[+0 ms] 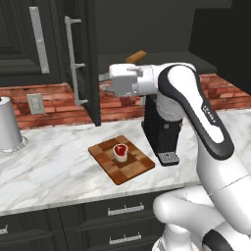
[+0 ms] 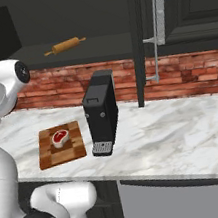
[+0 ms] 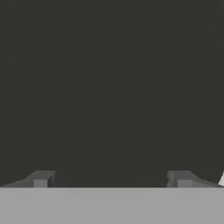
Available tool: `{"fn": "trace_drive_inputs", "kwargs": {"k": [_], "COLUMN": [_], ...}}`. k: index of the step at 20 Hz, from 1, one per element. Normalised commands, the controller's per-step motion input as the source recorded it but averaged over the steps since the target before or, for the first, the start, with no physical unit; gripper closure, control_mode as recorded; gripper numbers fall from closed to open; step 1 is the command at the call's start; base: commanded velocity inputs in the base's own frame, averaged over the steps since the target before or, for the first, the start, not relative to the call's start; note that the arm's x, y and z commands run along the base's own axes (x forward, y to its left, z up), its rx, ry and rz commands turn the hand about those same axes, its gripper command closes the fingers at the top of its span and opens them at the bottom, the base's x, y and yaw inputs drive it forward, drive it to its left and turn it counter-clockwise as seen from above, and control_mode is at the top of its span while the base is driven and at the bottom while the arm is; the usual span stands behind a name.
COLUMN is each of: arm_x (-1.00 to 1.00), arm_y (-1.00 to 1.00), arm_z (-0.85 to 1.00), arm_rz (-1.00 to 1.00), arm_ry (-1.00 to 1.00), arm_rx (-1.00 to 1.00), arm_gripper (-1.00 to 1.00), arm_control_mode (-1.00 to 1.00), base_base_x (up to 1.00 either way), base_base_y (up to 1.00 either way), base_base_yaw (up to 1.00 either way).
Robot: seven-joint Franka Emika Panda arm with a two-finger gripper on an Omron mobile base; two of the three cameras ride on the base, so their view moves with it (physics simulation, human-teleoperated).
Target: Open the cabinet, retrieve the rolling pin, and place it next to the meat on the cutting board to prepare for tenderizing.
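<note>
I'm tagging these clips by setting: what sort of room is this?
A kitchen, rendered rather than real: a marble counter under dark wall cabinets, a brick backsplash, and a cutting board with raw meat beside a coffee machine.

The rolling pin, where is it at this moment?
The rolling pin lies on the shelf inside the open cabinet, above the brick wall and the cutting board, left of the swung-out door.
</note>
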Motion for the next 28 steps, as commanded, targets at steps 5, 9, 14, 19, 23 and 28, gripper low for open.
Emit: {"fn": "trace_drive_inputs", "kwargs": {"k": [5,9,14,19,23,28], "arm_x": [-0.15,0.03,0.0,0.0,0.0,0.08], "arm_y": [0.89,-0.28,-0.8,-0.93,-0.81,-0.62], "arm_z": [-0.06,0.14,0.32,0.35,0.17,-0.07], "arm_rz": [-0.02,-0.14,-0.2,-0.29,-0.37,-0.43], "arm_ry": [-0.09,-0.07,-0.01,0.05,0.09,0.04], "arm_rx": [-0.05,-0.18,-0.18,-0.11,-0.14,-0.15], "arm_gripper": [-1.0,-1.0,-1.0,-1.0,-1.0,-1.0], "arm_control_mode": [-1.0,-1.0,-1.0,-1.0,-1.0,-1.0], "base_base_x": [0.0,0.0,0.0,0.0,0.0,0.0], "base_base_y": [0.0,0.0,0.0,0.0,0.0,0.0], "base_base_yaw": [0.0,0.0,0.0,0.0,0.0,0.0]}}
